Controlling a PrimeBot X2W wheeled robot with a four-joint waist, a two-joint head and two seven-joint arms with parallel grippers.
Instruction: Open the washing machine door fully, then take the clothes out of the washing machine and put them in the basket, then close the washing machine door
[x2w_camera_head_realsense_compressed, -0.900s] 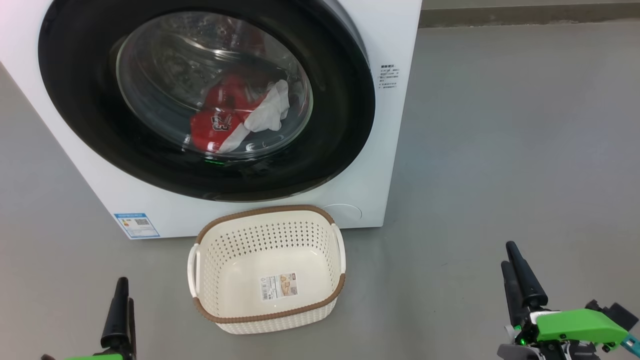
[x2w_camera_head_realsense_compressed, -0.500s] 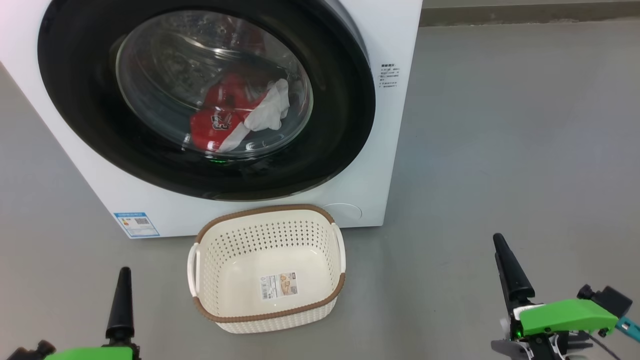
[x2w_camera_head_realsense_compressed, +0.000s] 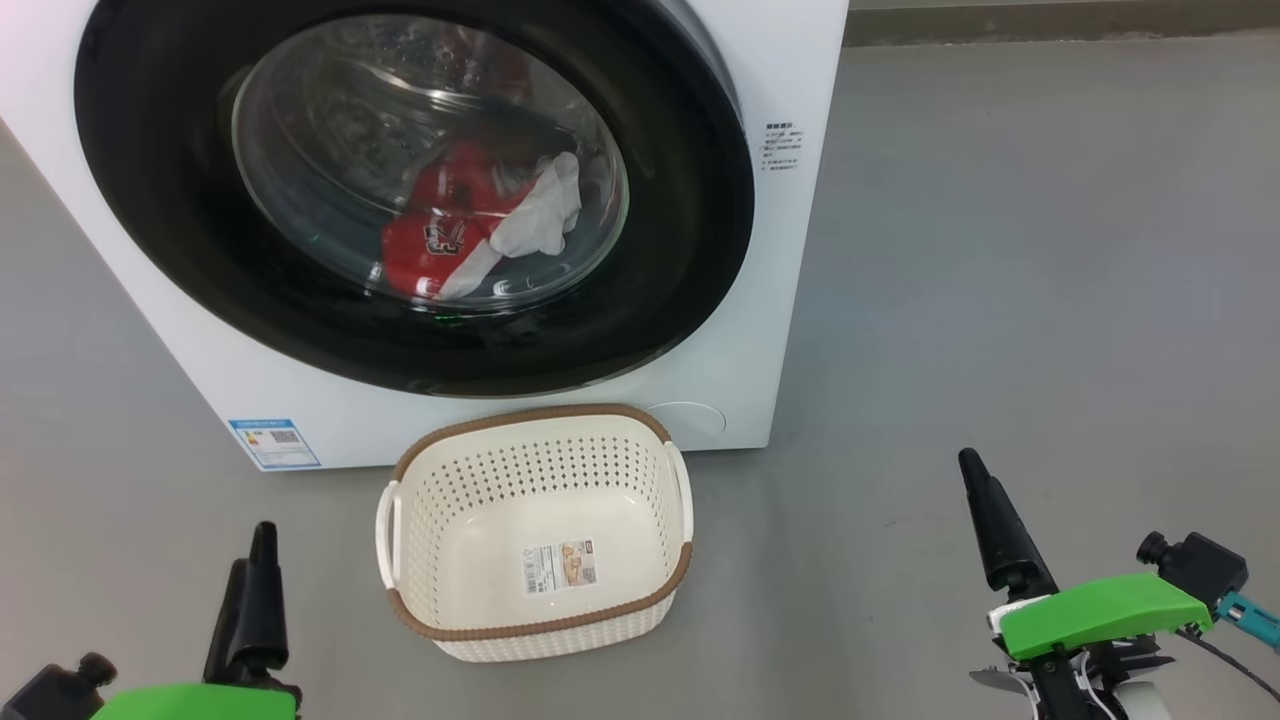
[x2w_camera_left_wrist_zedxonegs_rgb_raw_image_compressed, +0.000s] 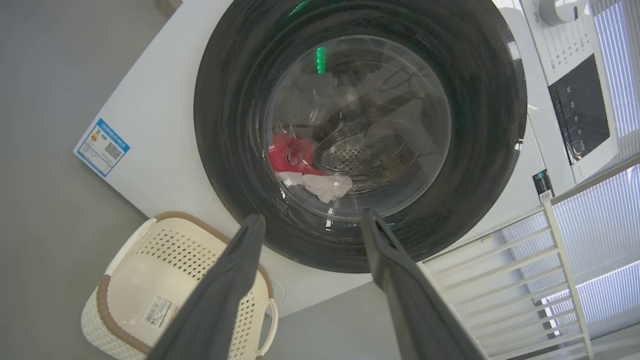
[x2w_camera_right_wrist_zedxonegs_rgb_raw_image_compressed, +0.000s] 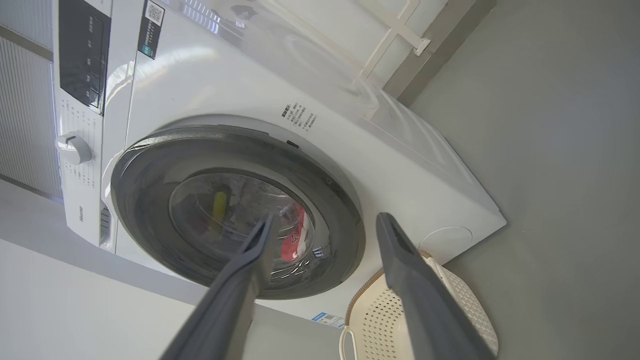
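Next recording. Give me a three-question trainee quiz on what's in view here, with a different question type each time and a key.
1. True or false: the washing machine door is shut.
2. Multiple choice: where are the clothes? A) in the basket; B) behind the door's window, inside the washing machine; C) draped over the door.
3. Fill in: the fingers of the left hand and the right hand stand ___, holding nothing.
Key: 1 true; 2 B; 3 apart.
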